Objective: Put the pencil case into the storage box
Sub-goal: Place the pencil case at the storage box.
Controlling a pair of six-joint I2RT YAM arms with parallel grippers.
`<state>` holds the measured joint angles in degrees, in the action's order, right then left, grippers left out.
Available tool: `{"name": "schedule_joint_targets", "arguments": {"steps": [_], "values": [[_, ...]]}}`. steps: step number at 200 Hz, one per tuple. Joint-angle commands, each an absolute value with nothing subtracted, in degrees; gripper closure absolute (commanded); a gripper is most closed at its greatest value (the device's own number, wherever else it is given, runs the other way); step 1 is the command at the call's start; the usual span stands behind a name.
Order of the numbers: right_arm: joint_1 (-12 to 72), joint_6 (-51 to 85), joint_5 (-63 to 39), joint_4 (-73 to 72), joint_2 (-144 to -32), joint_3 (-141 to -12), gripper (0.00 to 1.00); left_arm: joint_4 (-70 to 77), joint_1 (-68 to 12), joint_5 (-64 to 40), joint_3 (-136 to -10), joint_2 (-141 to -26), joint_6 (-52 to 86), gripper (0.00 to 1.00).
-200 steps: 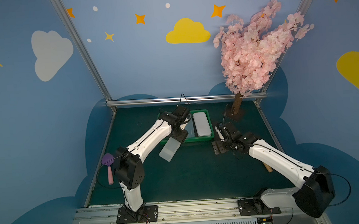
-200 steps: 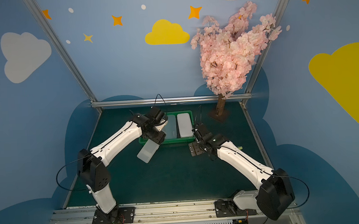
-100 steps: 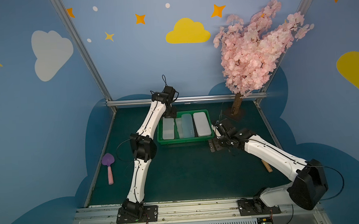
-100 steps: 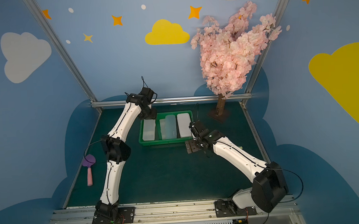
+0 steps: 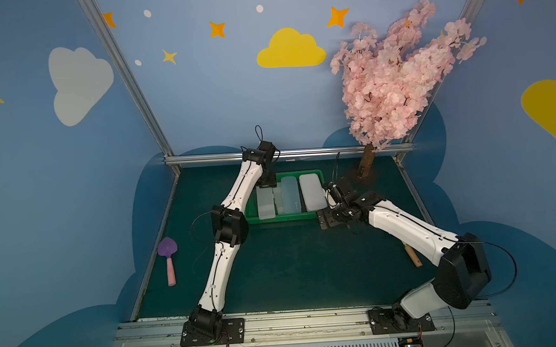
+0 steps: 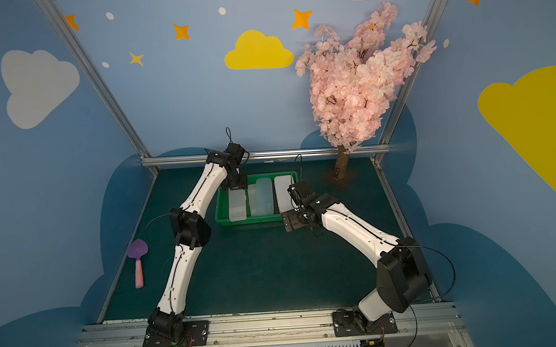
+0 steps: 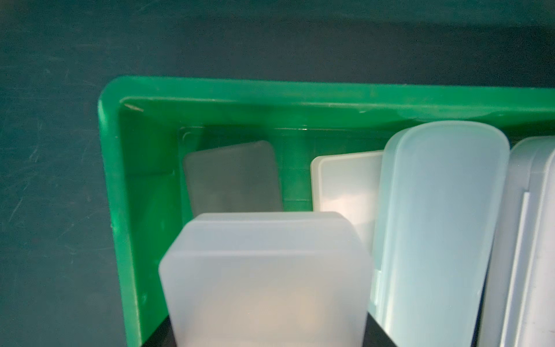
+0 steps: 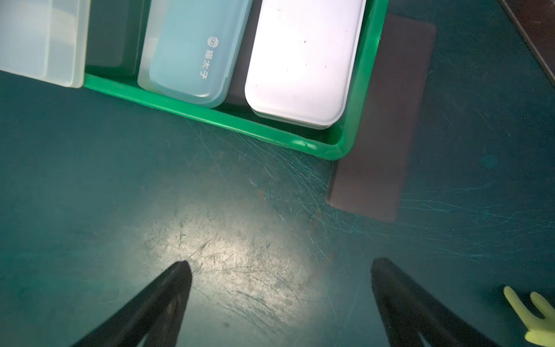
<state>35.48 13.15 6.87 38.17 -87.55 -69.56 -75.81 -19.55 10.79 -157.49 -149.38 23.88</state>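
The storage box (image 5: 282, 218) (image 6: 249, 220) is a bright green tray at the back middle of the mat. My left gripper (image 5: 267, 182) (image 6: 235, 184) reaches over its far left end, shut on a frosted pencil case (image 5: 265, 206) (image 7: 264, 276). That case lies lengthways in the box's left part, its near end on the front rim (image 8: 210, 115). A pale blue case (image 5: 290, 195) (image 8: 192, 51) and a white case (image 5: 311, 192) (image 8: 303, 60) lie beside it. My right gripper (image 8: 280, 267) (image 5: 327, 219) hangs open over bare mat by the box's front right corner.
A pink blossom tree (image 5: 393, 74) stands at the back right. A purple and pink shovel (image 5: 169, 260) lies by the left wall, and a wooden handle (image 5: 413, 258) under the right arm. A dark flat sheet (image 8: 381, 120) lies against the box's right side.
My left arm stretched out and carried the frosted case from the mat in front of the box into its left part, then shifted slightly to the right and toward the front. My right gripper edged slightly toward the box.
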Motion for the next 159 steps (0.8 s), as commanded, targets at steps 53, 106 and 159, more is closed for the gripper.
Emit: {"name": "schedule_joint_targets", "arguments": {"steps": [53,106,159], "values": [[34.5,13.0,5.4,38.1,-90.9,-73.2,0.02,-67.3,-19.0,10.1,-159.1,-150.9,25.5,0.68],[34.5,12.9,5.1,38.3,-91.0,-73.0,0.02,-66.8,-19.0,7.9,-159.1,-153.1,25.8,0.68],[34.5,13.0,4.0,39.6,-90.7,-72.3,0.02,-68.0,-19.7,2.0,-159.1,-156.2,27.3,0.52]]}}
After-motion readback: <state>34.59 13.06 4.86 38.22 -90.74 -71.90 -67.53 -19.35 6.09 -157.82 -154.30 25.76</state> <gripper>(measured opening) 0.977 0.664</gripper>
